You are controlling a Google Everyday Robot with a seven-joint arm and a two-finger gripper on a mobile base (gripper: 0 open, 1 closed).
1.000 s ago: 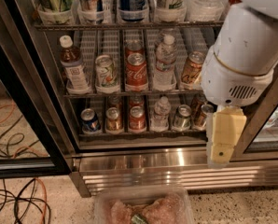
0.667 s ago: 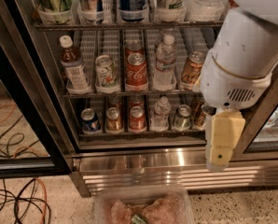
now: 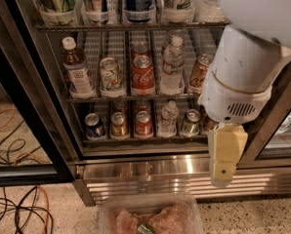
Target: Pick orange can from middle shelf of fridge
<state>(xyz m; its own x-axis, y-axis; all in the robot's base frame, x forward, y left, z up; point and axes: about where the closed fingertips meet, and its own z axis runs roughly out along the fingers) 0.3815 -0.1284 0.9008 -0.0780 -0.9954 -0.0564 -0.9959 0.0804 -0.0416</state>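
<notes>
Arm hangs vertical at the fridge's (image 3: 145,172) right edge; end effector (image 3: 226,156) points down, grip state can't tell; orange can (image 3: 200,73) upright, long axis vertical, right end of middle shelf (image 3: 116,98).

My gripper (image 3: 226,156) hangs at the right of the view, with pale speckled floor (image 3: 267,217) below it. Well left of it, black and orange cables (image 3: 19,209) loop loose on that floor. Down-left and nearer, a clear plastic tub (image 3: 150,199) with pinkish contents sits at the bottom edge. Light is dim and warm.
</notes>
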